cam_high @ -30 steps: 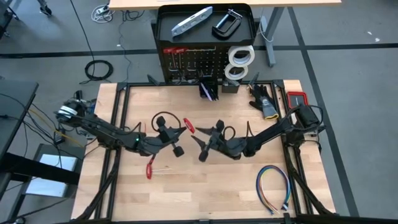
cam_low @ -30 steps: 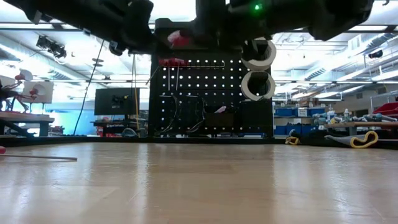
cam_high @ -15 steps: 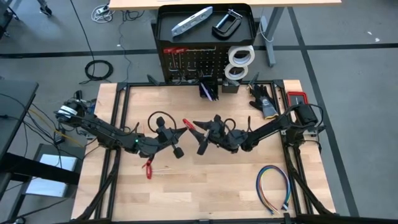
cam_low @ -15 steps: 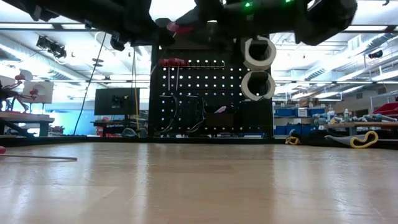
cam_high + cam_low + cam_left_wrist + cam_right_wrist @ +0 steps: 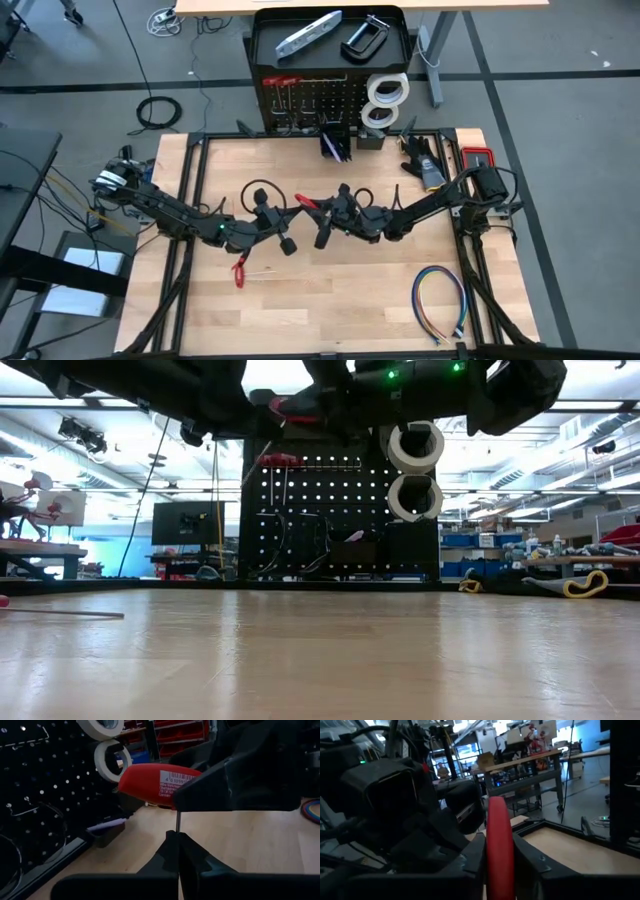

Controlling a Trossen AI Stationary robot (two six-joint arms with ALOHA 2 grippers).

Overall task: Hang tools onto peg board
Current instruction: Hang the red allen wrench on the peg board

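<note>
Both arms meet over mid desk (image 5: pixel 330 290), raised above the wood. L gripper (image 5: pixel 177 837): jaws together, pinching the thin metal shaft of a red-handled tool (image 5: pixel 155 782). R gripper (image 5: pixel 499 857): jaws clamped on the same tool's red handle, one finger (image 5: pixel 472 857) each side of it in R wrist view. So the tool is held between both grippers in the air, in front of the peg board (image 5: pixel 320 100) and well apart from it. Second red-handled tool (image 5: pixel 240 268) lies on the desk just below the L arm. On the board: two white tape rolls (image 5: pixel 385 98) hang at the right side; silver bar tool (image 5: pixel 308 32) and black C-clamp (image 5: pixel 365 38) rest in the top tray. Multicoloured wire loop (image 5: pixel 440 300) lies at the desk's near right corner.
</note>
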